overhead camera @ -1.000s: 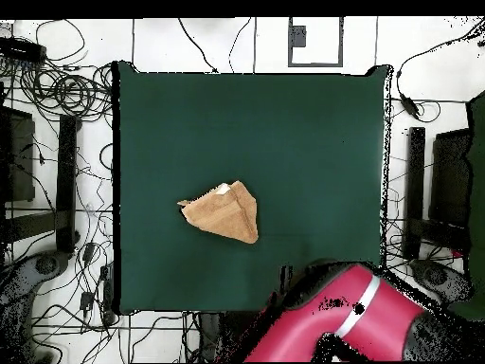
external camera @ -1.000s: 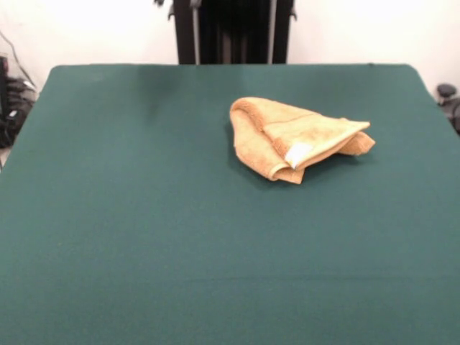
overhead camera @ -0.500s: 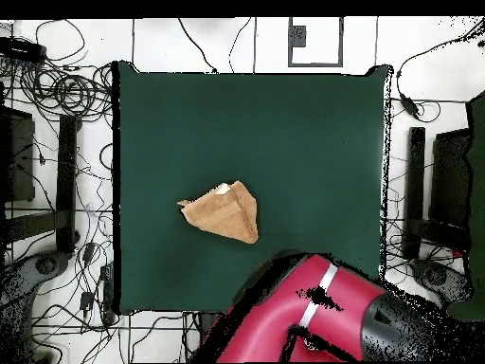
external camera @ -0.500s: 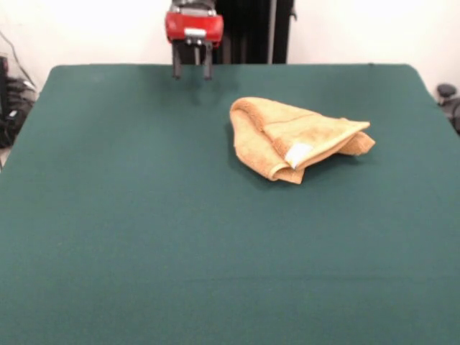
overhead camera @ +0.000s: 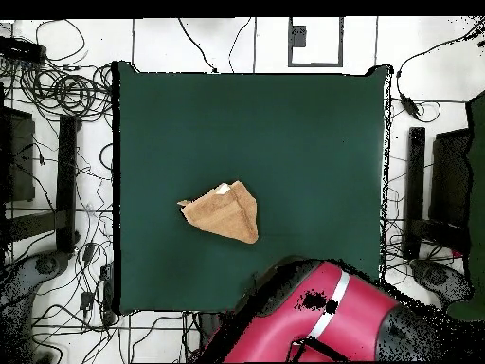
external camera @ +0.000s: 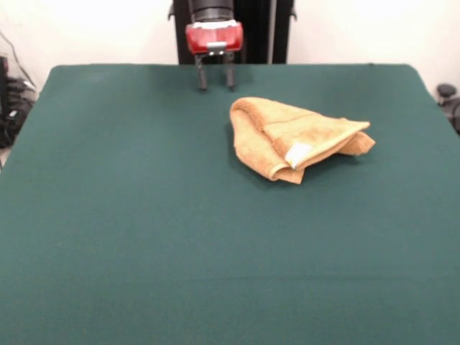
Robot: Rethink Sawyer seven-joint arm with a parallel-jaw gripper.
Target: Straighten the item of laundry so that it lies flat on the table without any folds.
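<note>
1. The counter (external camera: 129,237) is a wide dark green cloth surface that fills most of the front view; from overhead (overhead camera: 313,142) it shows as a green rectangle with cables and gear on the floor around it.
2. The arm (overhead camera: 322,318) is red and black. From overhead it comes in over the counter's bottom edge, right of centre, and covers that strip of green.
3. The towel (external camera: 295,140) is tan-orange and lies crumpled, folded over itself into a rough wedge. In the front view it sits in the counter's far half, right of centre. From overhead (overhead camera: 223,212) it lies a little left of the middle and below it, well clear of every edge.
4. The gripper (external camera: 215,80) has a red body and hangs at the counter's far edge, up and to the left of the towel, near it but apart from it.
5. Its two dark fingers (external camera: 202,77) point down, spread with a clear gap between them and nothing held.
6. A small white tag (external camera: 296,154) shows on the towel's front fold, close to the hemmed edge.
</note>
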